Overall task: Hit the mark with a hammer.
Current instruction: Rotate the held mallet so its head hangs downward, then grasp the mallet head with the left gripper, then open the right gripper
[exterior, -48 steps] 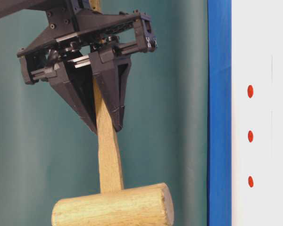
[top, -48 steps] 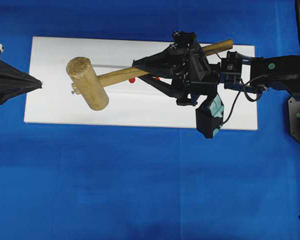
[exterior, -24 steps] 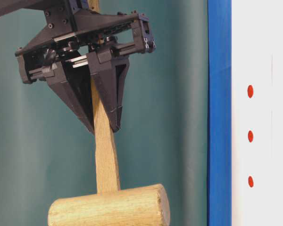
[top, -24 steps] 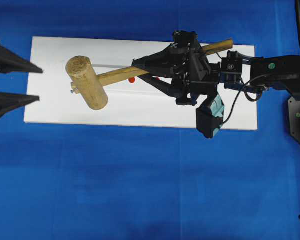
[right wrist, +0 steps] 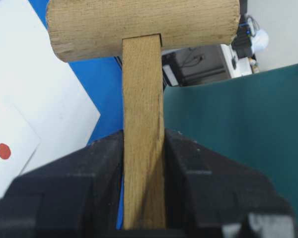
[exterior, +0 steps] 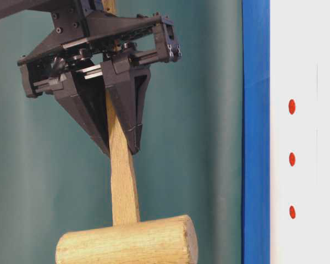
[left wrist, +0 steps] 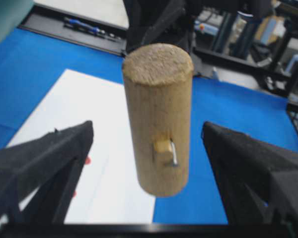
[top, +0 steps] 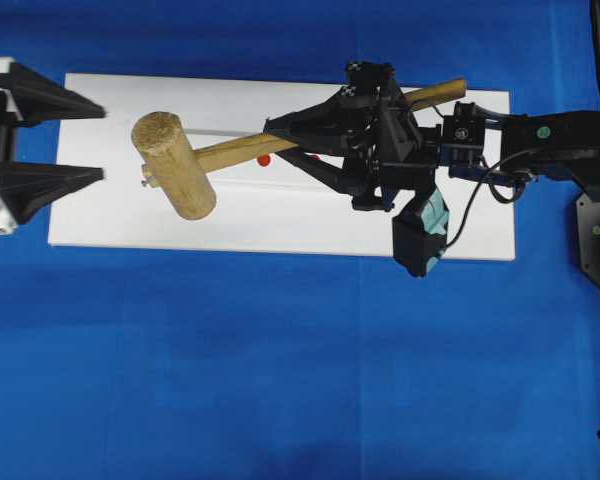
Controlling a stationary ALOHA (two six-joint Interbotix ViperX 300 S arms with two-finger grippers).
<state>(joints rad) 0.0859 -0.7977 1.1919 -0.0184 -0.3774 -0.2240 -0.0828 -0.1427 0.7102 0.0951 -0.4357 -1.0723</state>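
Overhead exterior view: the right tool (top: 280, 140) was clenched on the handle of the hammer (top: 175, 165), partway along its length, with the handle's far end sticking out behind the wrist. The hammer's head hung over the left part of the white board (top: 280, 215) lying on the blue desk (top: 280, 380). Table-level view showed the head held clear of the surface, both black fingers (exterior: 124, 110) pinching the flat handle. One red dot (top: 264, 160) showed just below the handle in the overhead view; whether it was the mark could not be told there. In the table-level view the mark (exterior: 292, 159) was the middle dot of three, well apart from the hammer. The left tool (top: 92, 143) stood released, jaws spread wide, empty, at the board's left edge, facing the head's end.
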